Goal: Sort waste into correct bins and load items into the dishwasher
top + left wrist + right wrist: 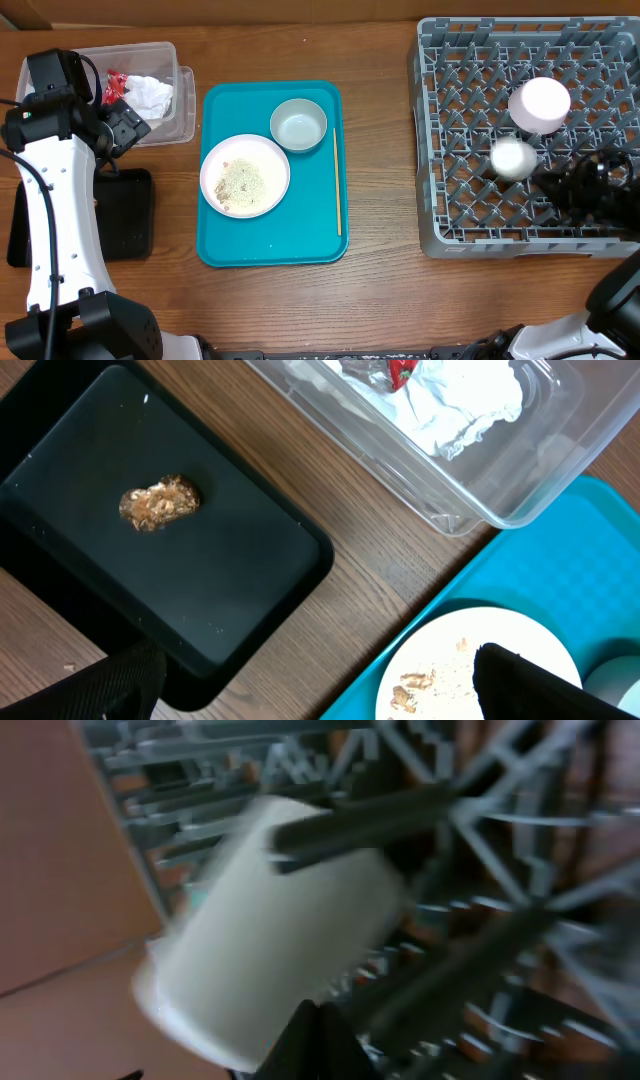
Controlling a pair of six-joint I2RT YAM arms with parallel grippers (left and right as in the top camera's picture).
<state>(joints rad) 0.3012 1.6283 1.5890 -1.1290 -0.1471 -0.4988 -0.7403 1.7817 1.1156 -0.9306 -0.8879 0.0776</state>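
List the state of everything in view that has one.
Left claw, open
Right claw, shut at the rack
Clear tub, holds napkin and red wrapper
Black tray, holds one brown scrap
Plate, upright on teal tray, crumbs on it
Bowl, upright on teal tray, looks empty
Rack, holds one white dish
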